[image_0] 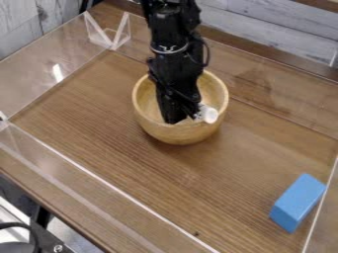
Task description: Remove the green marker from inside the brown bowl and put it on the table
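Tool [183, 105] open, inside wooden bowl [176, 131]; grip on green marker not confirmable. Removal apparently incomplete; lift-out and placement on table [132, 178] remain.

We see a light tan bowl [161, 129] of smooth wood with a soft, low sheen. Under it, the table [126, 178] shows a dark brown wood grain, mostly matt. We make out clear, glossy plastic in the wall [79, 208] along its edge, and smooth, matt blue on the block [297, 203], its material unclear to us.
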`<state>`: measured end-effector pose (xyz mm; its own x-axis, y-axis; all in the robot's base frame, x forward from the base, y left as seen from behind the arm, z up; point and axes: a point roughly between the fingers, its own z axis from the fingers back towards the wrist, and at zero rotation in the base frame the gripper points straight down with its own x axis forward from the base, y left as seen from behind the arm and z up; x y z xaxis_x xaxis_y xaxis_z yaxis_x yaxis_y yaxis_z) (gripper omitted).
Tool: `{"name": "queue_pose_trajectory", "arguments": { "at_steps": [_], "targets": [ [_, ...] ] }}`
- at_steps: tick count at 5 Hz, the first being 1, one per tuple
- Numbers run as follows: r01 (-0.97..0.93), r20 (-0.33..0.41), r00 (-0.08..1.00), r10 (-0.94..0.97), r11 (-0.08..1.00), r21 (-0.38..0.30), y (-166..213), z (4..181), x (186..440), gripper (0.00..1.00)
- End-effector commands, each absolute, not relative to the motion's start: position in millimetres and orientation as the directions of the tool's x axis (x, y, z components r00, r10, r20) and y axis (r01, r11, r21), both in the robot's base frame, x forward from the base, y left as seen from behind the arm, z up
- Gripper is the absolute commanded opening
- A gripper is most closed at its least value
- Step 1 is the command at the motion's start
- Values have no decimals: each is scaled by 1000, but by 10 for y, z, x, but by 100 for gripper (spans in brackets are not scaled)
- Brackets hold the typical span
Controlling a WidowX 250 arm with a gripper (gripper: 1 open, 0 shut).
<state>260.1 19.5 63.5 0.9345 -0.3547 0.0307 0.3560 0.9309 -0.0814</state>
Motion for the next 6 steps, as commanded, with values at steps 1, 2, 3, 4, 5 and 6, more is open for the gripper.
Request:
{"name": "queue_pose_trajectory", "arguments": {
  "at_steps": [1,2,3,4,5,6],
  "targets": [
    [355,85,933,-350,933,-58,230,787,2603,0],
    [363,87,930,-357,930,-61,228,784,2541,0],
    [370,89,927,-364,927,-63,225,772,2472,0],
    [381,92,922,-375,922,-66,222,759,2400,0],
    [397,96,916,-390,915,-69,218,743,2326,0],
    [409,101,910,-402,910,-70,216,727,2267,0]
  ]
}}
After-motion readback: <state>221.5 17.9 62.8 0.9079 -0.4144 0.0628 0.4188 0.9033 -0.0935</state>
